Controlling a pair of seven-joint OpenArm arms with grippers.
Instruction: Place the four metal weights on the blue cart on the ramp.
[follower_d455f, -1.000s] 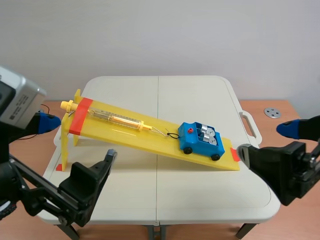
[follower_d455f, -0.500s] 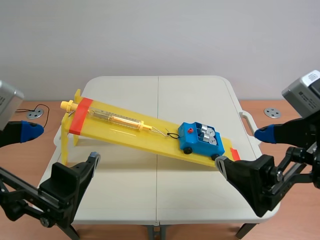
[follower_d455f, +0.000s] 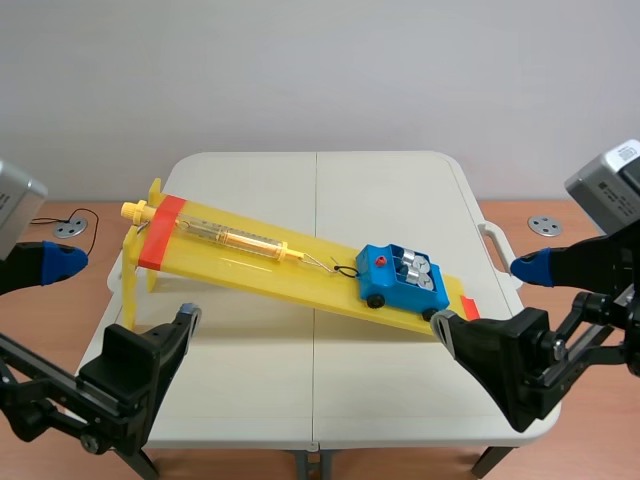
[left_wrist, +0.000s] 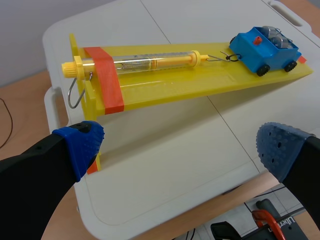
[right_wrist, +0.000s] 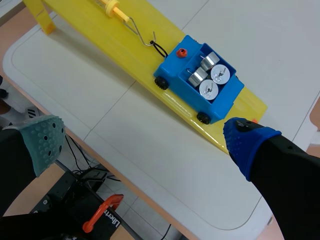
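Basically looks done imo: four shiny metal cylinder weights (right_wrist: 208, 90) sit inside the small blue plastic cart (right_wrist: 172, 67), low on the yellow plastic ramp (follower_d455f: 250, 268), hooked to a clear spring scale (left_wrist: 150, 62). Left tool (left_wrist: 180, 145) and right tool (right_wrist: 145, 140) both gape wide w/ nothing held, by the near edge of the white bench (follower_d455f: 350, 190). Pull away slow, don't nudge ramp or cart.
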